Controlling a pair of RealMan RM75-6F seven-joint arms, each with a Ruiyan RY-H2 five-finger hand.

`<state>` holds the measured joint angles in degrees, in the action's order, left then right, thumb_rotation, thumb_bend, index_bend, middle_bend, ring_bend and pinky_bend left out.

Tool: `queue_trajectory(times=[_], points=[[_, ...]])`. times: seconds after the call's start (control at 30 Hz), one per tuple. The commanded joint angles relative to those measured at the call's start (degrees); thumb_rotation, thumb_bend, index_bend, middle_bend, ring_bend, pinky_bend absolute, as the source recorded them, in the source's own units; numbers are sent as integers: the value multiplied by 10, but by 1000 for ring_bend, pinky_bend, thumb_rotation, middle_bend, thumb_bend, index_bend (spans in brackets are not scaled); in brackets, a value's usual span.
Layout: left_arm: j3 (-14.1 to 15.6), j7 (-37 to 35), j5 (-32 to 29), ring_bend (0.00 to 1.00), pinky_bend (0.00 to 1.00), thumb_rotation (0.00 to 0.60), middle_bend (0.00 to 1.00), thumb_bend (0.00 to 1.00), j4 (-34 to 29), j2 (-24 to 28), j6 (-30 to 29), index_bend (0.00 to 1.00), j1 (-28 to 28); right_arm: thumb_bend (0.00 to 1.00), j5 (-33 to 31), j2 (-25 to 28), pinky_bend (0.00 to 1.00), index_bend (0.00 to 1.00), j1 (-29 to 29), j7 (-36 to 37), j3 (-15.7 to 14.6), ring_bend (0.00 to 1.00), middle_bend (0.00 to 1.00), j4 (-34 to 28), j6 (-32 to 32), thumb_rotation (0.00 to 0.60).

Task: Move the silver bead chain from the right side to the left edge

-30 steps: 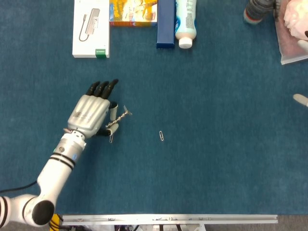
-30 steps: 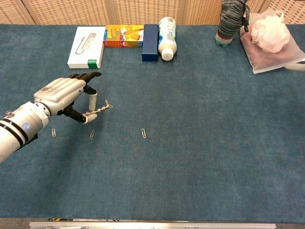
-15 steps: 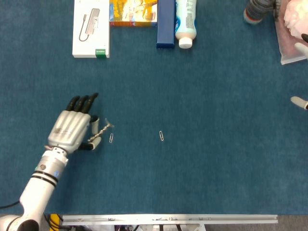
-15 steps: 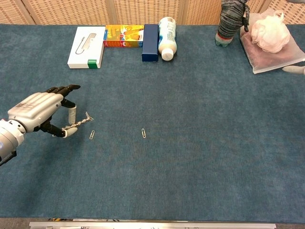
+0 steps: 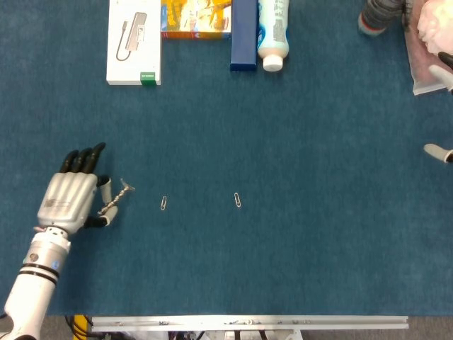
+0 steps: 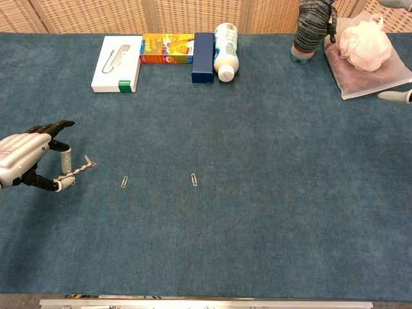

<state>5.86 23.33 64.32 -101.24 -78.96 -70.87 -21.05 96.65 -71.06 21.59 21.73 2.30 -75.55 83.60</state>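
My left hand [image 5: 69,197] [image 6: 26,156] is near the left edge of the blue table, palm down, pinching the silver bead chain [image 5: 116,198] [image 6: 78,169] between thumb and a finger. The short chain sticks out to the right of the hand, just above the cloth. Only parts of the fingers of my right hand [image 5: 439,151] [image 6: 395,96] show at the far right edge of both views, so how it is posed cannot be made out.
Two paper clips [image 5: 163,203] [image 5: 238,200] lie on the cloth right of my left hand. Along the back stand a white box [image 5: 134,41], a colourful box [image 5: 196,18], a dark blue box [image 5: 243,35] and a white bottle [image 5: 272,34]. A plastic bag [image 6: 367,55] and a grey sock [image 6: 312,29] sit at back right.
My left hand has carried the bead chain steadily leftward and a little toward the near edge, passing the left paper clip. The pinch on the chain is unchanged.
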Motion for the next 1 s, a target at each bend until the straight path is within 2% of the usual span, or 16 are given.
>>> queue_trajectory(times=[0.03, 0.67, 1.0], points=[[0, -6, 0, 0, 18, 600, 0, 300, 3, 4, -2, 587, 8, 0, 0, 0, 94, 70, 1, -1, 0, 0, 24, 0, -1, 600], [1, -30, -5, 0, 18, 600, 0, 300, 35, -1, 11, 589, 48, 0, 2, 0, 94, 70, 2, -5, -2, 0, 24, -6, -4, 600], [-12, -44, 12, 0, 18, 600, 0, 300, 26, 14, 1, 589, 59, 0, 3, 0, 94, 70, 4, -10, -2, 0, 24, -12, -7, 600]])
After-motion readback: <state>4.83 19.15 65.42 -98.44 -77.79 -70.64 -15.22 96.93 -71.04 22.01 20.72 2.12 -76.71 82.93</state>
